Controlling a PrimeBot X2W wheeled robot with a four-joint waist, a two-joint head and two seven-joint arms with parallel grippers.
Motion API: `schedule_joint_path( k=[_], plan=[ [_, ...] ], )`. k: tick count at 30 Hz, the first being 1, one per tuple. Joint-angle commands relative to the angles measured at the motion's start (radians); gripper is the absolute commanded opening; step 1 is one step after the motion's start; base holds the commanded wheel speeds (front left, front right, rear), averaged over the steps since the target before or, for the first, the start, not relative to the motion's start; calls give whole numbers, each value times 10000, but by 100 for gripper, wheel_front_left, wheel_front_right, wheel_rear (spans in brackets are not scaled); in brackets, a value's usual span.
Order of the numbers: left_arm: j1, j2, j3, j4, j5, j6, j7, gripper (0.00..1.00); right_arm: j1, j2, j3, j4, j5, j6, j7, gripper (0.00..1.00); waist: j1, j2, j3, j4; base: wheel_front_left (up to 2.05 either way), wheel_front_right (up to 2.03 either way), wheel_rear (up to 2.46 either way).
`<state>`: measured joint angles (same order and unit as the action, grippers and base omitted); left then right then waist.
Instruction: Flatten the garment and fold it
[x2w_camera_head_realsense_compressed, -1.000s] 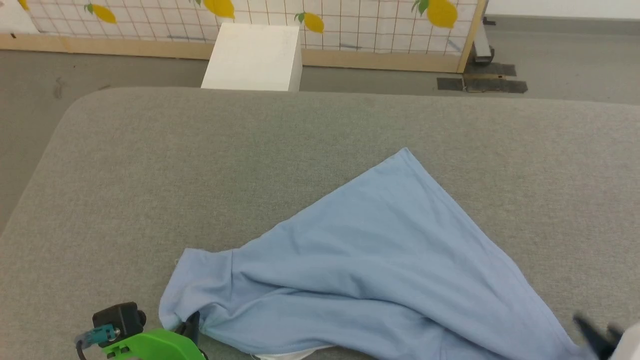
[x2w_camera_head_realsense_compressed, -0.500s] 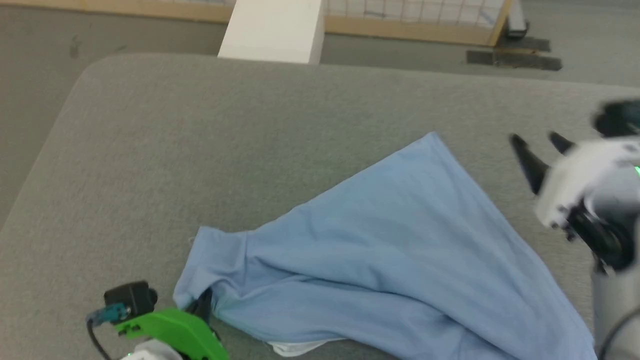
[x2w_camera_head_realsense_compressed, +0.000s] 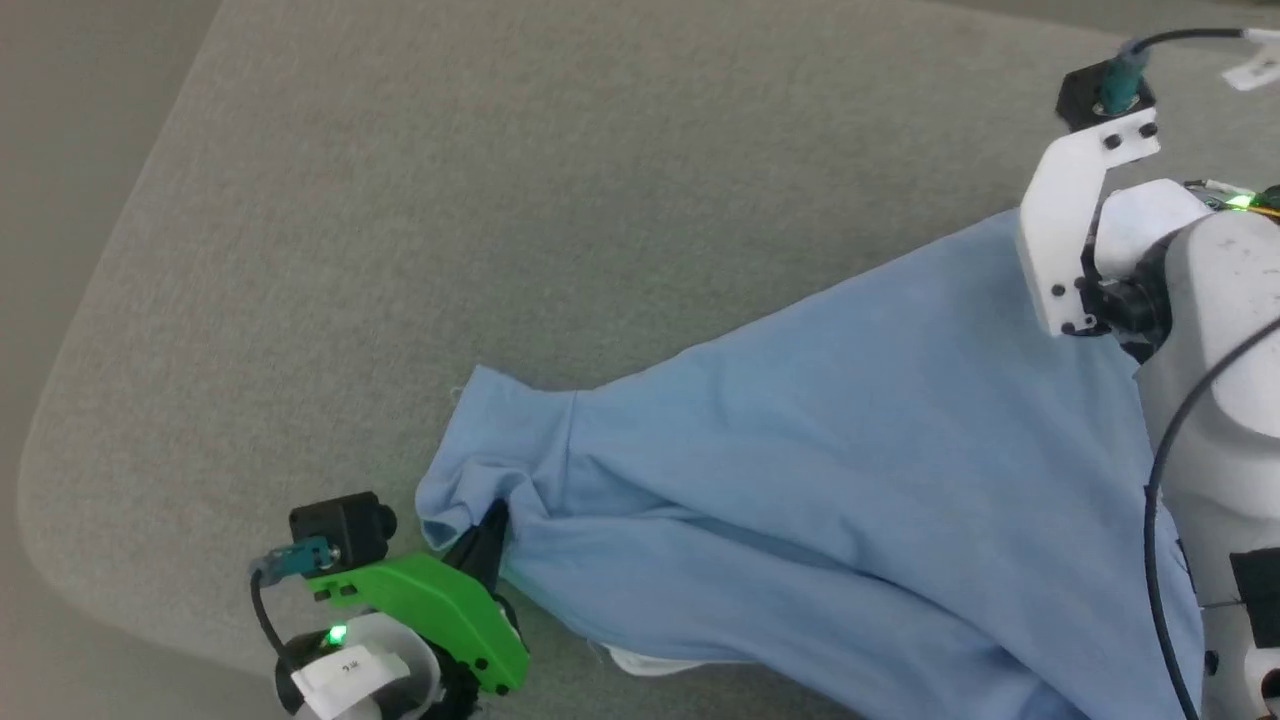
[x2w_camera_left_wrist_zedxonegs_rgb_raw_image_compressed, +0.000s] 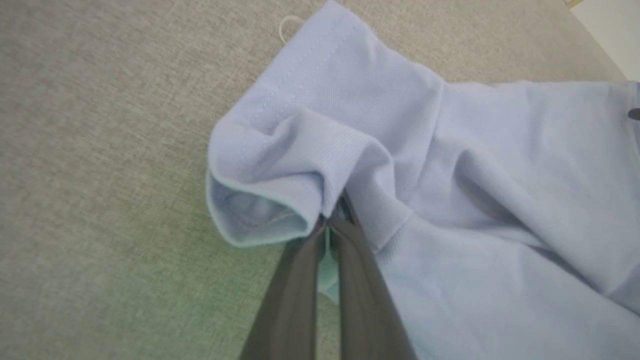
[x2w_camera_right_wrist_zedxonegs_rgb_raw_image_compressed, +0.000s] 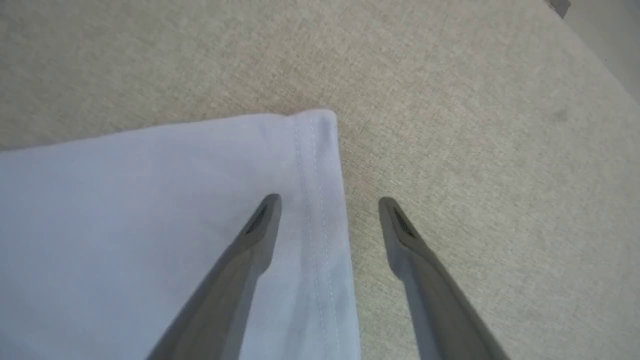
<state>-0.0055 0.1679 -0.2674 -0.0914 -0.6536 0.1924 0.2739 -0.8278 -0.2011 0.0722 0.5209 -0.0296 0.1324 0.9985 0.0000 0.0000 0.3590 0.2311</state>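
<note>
While our grey fabric-covered desk (x2w_camera_head_realsense_compressed: 400, 200) carries the light blue T-shirt (x2w_camera_head_realsense_compressed: 850, 450), rumpled toward its right side, we want the right gripper (x2w_camera_right_wrist_zedxonegs_rgb_raw_image_compressed: 330, 200), jaws wide astride the hem corner (x2w_camera_right_wrist_zedxonegs_rgb_raw_image_compressed: 320, 120), to pinch low and pull outward; the left gripper (x2w_camera_left_wrist_zedxonegs_rgb_raw_image_compressed: 332, 222), jaws clamped on the sleeve (x2w_camera_left_wrist_zedxonegs_rgb_raw_image_compressed: 310, 100), fights a curled cuff (x2w_camera_left_wrist_zedxonegs_rgb_raw_image_compressed: 250, 220) that resists flattening.

The garment (x2w_camera_head_realsense_compressed: 820, 480) lies spread on the counter (x2w_camera_head_realsense_compressed: 400, 200), toward its near right side. The left claw (x2w_camera_left_wrist_zedxonegs_rgb_raw_image_compressed: 332, 220) is at the garment's bunched left end. The right claw (x2w_camera_right_wrist_zedxonegs_rgb_raw_image_compressed: 330, 202) straddles the garment's edge by its far corner, one finger over cloth, the other over counter.
</note>
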Motion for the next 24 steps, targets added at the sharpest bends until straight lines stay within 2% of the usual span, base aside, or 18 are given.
schedule_joint_path(
  k=[1,6,7,8,9,11,17,20,24],
  plan=[
    [-190,-65,-11,74,-17,-100,-76,0,-123,-92,182,198,-101,-17,190,100,0,0,606,553,0,0,0],
    [-172,-64,31,278,-60,-161,-243,0,-152,-177,605,651,357,-17,650,100,0,0,668,420,0,0,0],
    [-158,-48,41,315,-63,-165,-257,0,-134,-172,620,718,470,-17,741,83,0,0,639,369,0,0,0],
    [-140,-26,58,355,-63,-162,-274,0,-113,-156,625,747,637,-17,782,25,0,0,592,308,0,0,0],
    [-131,-9,86,378,-73,-157,-291,0,-106,-140,611,732,772,-17,749,0,0,0,536,236,0,0,0],
    [-117,56,148,420,-73,-148,-319,0,-81,-167,568,623,1055,-17,559,0,0,0,349,84,0,0,0],
    [-9,389,405,461,-36,-86,-364,0,475,-427,103,-477,2337,-17,-1098,0,0,0,-707,-492,0,0,0],
    [200,574,605,382,-50,48,-333,0,1344,-665,-111,-1596,3141,-17,-1751,0,0,0,-1373,-949,0,0,0],
    [550,687,722,172,-88,222,-241,0,3145,-847,-895,-3328,4032,-17,-1955,0,0,0,-2139,-1433,0,0,0]
  ],
)
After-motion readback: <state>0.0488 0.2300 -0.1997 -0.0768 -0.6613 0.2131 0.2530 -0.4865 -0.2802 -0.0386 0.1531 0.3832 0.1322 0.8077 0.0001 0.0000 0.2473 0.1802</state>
